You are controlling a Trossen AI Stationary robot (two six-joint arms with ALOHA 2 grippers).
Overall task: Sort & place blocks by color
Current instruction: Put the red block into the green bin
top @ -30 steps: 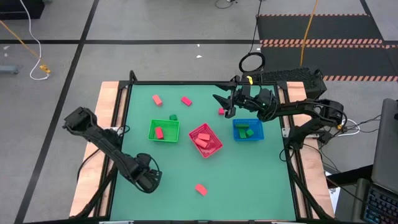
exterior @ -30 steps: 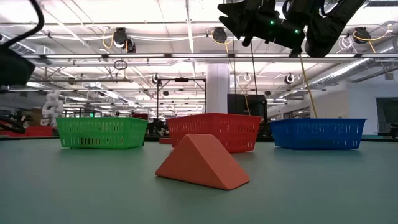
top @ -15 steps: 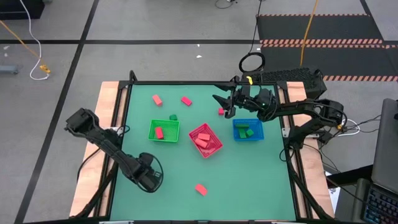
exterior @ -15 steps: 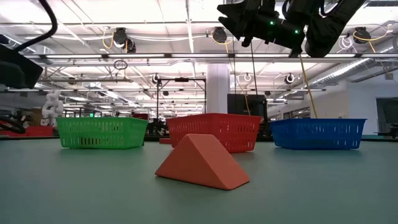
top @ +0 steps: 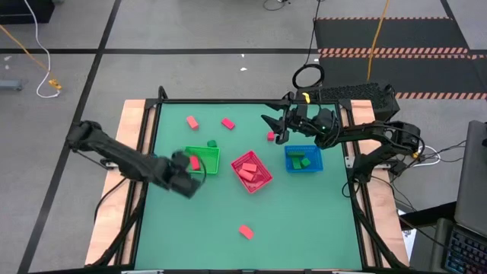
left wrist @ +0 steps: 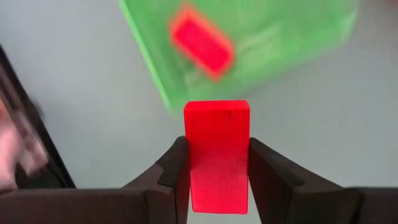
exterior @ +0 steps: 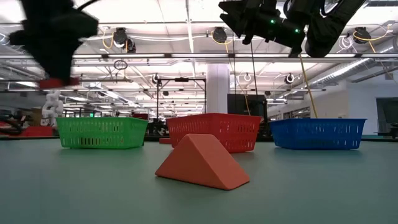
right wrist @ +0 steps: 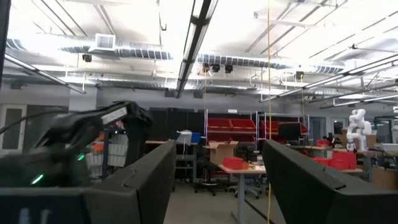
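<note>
The left arm reaches from the left edge of the green-topped bench point(top: 304, 221) towards the middle, its links stretched low and nearly straight, and its left hand point(top: 183, 180) hangs just off the near left corner of the square green mesh basket point(top: 211, 165). In the left wrist view the two dark fingers point(left wrist: 171, 171) of this hand press the long sides of a bright red rectangular block point(left wrist: 217, 155), which stands out beyond the fingertips towards the green basket; a second red block point(left wrist: 201, 45) lies inside that basket. In the low view the same hand is raised well above the bench surface, left of the green basket. The right arm comes in from the right rear corner, elbow bent, and carries its right hand point(top: 274, 128) high over the far part of the bench, just beside a small red cube point(top: 270, 136); its fingers point(right wrist: 146, 174) stand apart with nothing between them. The red mesh basket point(top: 262, 173) sits at the middle of the bench and holds salmon-pink blocks; the blue mesh basket point(top: 291, 164) to its right holds dark green blocks. Loose on the bench are two pink-red bars point(top: 192, 121) near the far edge, a dark green cube point(top: 212, 143) just behind the green basket, and a salmon-pink wedge-shaped block point(top: 245, 230) near the front.
</note>
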